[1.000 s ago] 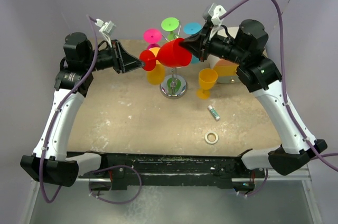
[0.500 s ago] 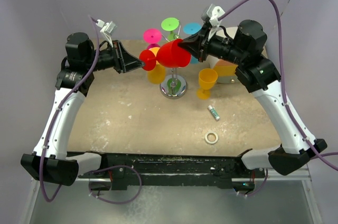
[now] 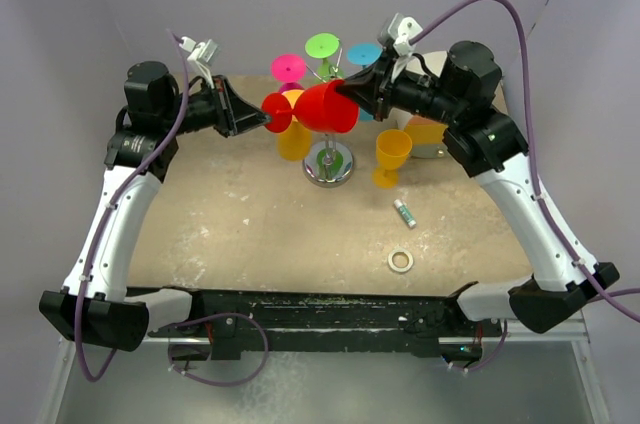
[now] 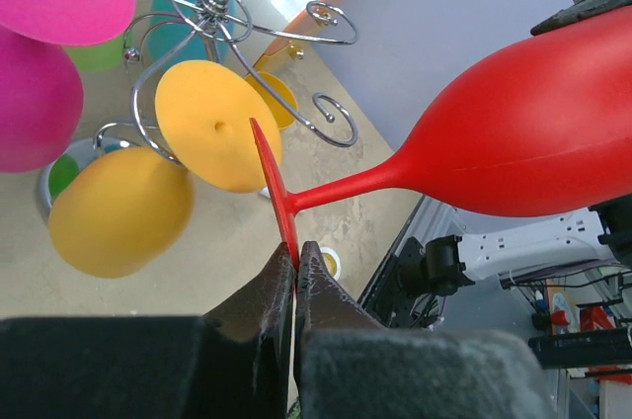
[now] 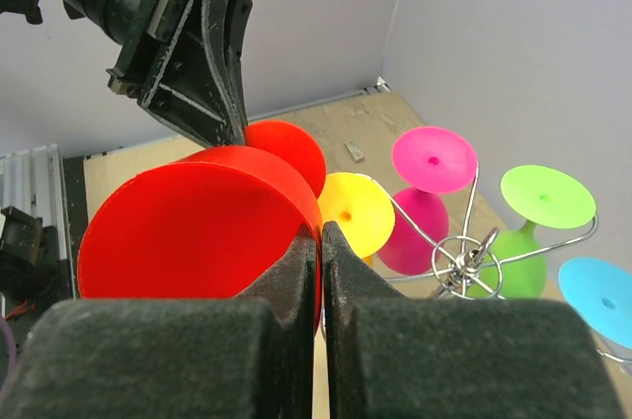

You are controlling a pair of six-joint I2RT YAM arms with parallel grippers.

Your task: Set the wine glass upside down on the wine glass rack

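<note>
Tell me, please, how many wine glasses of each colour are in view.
Red wine glass: 1
Pink glass: 1
Green glass: 1
Blue glass: 1
Yellow glasses: 2, one hanging, one standing
Total: 6

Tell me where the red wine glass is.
Top view, centre back: the red wine glass hangs sideways beside the rack, left fingers pinching its foot, right fingers its rim.

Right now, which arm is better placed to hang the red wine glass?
Probably left: the left end effector pinches the red plastic wine glass by its foot, close to an empty curl of the chrome wire rack. The right end effector holds the bowl rim.
</note>
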